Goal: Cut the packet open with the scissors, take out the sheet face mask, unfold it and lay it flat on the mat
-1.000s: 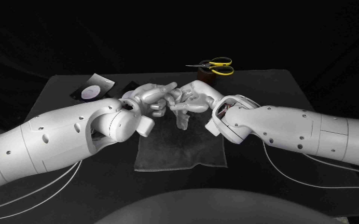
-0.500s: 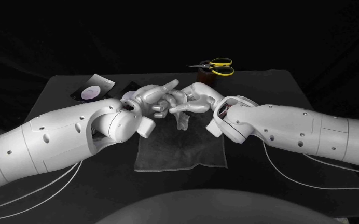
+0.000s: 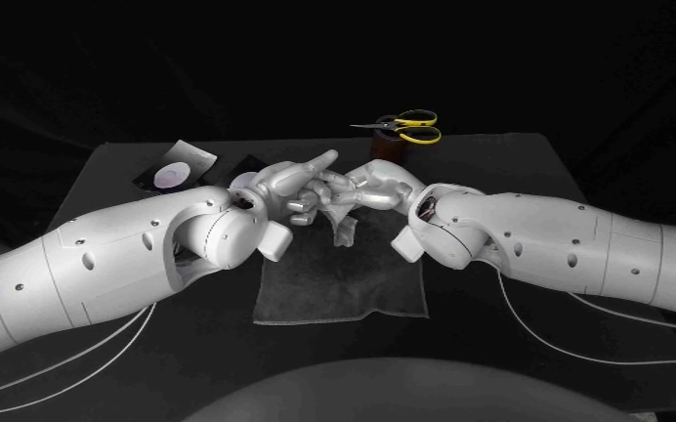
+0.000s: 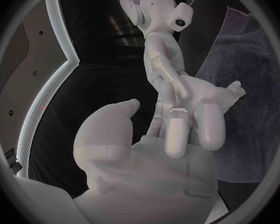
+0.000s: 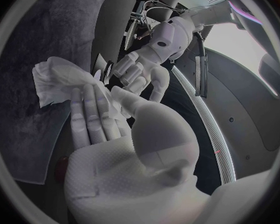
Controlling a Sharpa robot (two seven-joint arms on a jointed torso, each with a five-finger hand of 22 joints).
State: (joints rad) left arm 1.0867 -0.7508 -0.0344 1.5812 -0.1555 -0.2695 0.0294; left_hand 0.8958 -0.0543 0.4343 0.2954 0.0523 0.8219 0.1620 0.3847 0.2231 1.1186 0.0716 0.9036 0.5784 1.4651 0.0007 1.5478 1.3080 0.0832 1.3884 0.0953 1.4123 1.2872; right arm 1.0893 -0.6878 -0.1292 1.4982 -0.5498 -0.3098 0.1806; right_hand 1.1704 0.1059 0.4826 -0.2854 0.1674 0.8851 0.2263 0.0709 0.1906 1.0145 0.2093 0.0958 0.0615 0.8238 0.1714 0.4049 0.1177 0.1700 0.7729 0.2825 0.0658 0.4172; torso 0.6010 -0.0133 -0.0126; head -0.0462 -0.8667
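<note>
Head view has the left hand (image 3: pixel 289 192) and right hand (image 3: pixel 369 188) meeting just above the grey mat (image 3: pixel 338 290). Only the right hand pinches the bunched white sheet face mask (image 3: pixel 345 227), which hangs between them. To unfold it well, I'd have each hand grip a separate edge and draw apart slowly, so that the thin sheet opens without tearing.

I'm holding both arms angled inward, left hand (image 3: pixel 289 192) and right hand (image 3: pixel 369 188) meeting, only the right hand pinching the mask (image 3: pixel 344 231).
</note>
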